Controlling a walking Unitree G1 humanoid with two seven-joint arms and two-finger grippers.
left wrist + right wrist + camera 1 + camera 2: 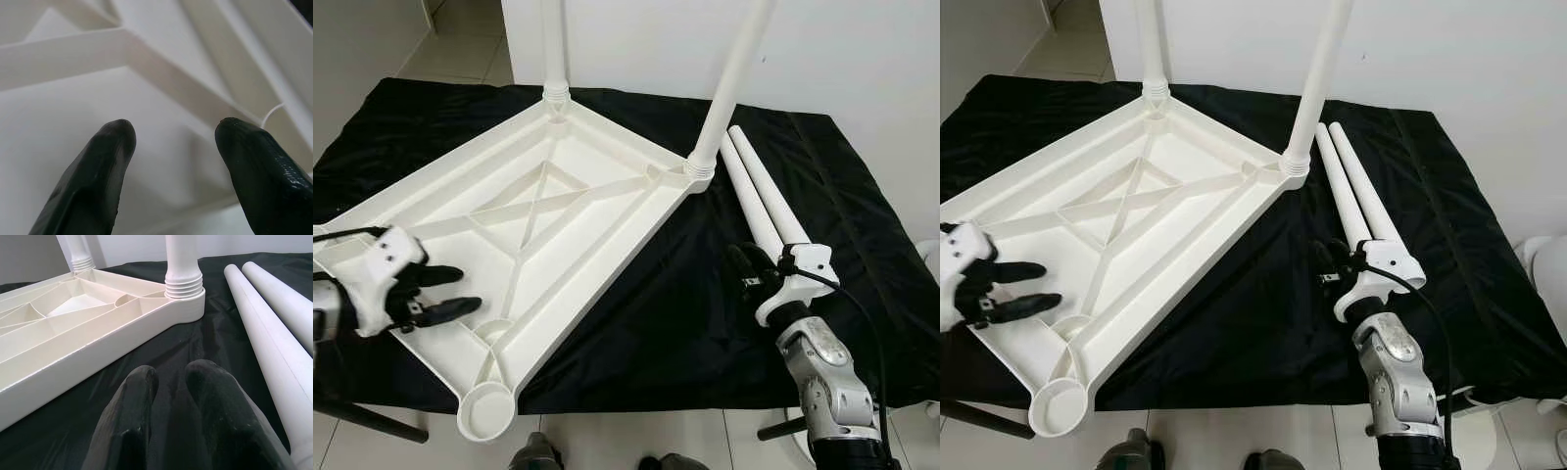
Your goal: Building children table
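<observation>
Black cloth (636,313) holds the upturned white tabletop (524,220) on the left, two loose legs (759,201) right; open left gripper (445,294) over its near ribs, partly open right gripper (1329,262) beside legs—light, stiff, slick plastic, grab legs mid-shaft.

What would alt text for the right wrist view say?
The right end effector, fingers slightly apart, hovers over black cloth beside two loose white table legs. Ahead lies the upturned white tabletop with legs fitted in two corners.
</observation>
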